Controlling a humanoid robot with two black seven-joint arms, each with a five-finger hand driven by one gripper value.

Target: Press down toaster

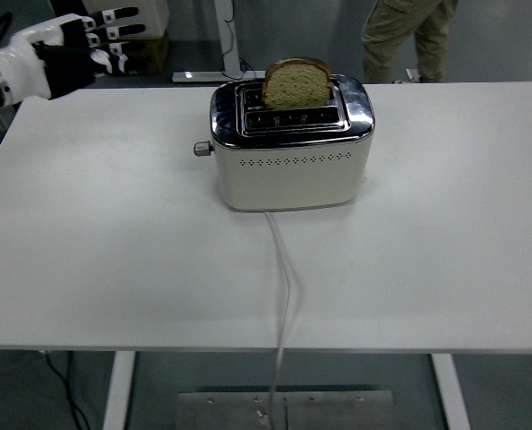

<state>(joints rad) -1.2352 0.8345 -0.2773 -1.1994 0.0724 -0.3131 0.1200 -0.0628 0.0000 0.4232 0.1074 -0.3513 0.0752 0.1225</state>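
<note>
A cream and chrome toaster [291, 159] stands at the middle back of the white table [114, 269]. A slice of brown bread [296, 84] stands upright in its far slot, sticking up well above the top. The near slot is empty. The toaster's lever knob [201, 149] sticks out of its left end, high up. My left hand [100, 38] is raised at the upper left, beyond the table's back left corner, fingers spread and holding nothing, far left of the toaster. My right arm is out of view.
The toaster's white cord [284, 296] runs from its front over the table's near edge. A person's legs [407, 36] stand behind the table at the top right. A white stand base [217, 75] lies on the floor behind the table.
</note>
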